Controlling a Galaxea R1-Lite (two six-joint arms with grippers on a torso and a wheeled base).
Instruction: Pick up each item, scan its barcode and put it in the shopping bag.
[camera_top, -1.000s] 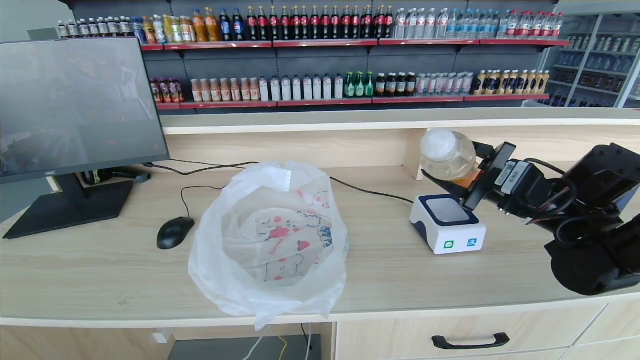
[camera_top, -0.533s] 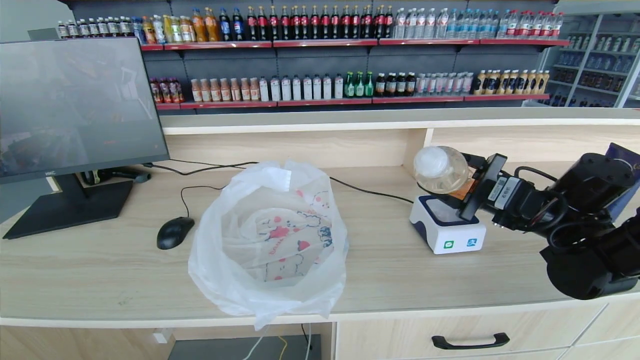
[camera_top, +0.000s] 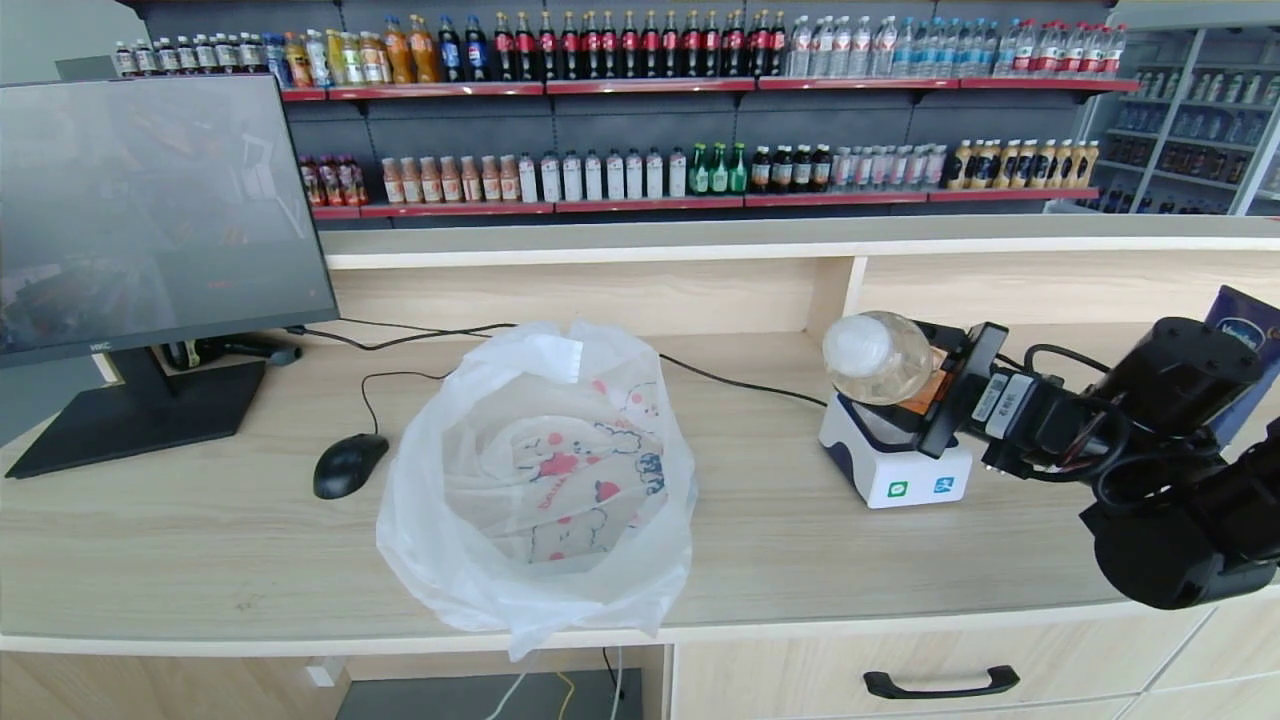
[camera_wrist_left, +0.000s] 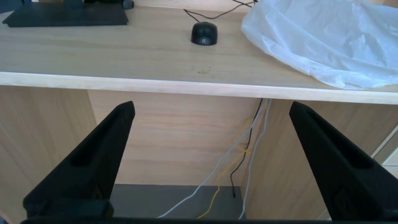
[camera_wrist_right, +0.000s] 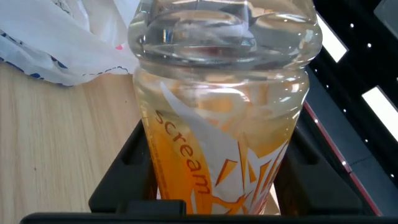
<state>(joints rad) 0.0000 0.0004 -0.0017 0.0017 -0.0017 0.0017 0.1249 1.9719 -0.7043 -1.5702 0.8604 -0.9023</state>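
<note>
The right gripper (camera_top: 915, 388) is closed tight around the clear plastic bottle with the orange label (camera_top: 878, 357). The bottle hangs just over the white and dark blue scanner box (camera_top: 895, 472), toward the right end of the light wooden counter (camera_top: 200, 540).

To scan well, I think the label's stripes should face down at the dark window, with the bottle held flat and steady.

The bottle lies on its side, long way along the counter. Its white cap points at the white plastic shopping bag (camera_top: 540, 490).

The left gripper (camera_wrist_left: 211, 162) is wide open and holds nothing, below the counter's front edge.
</note>
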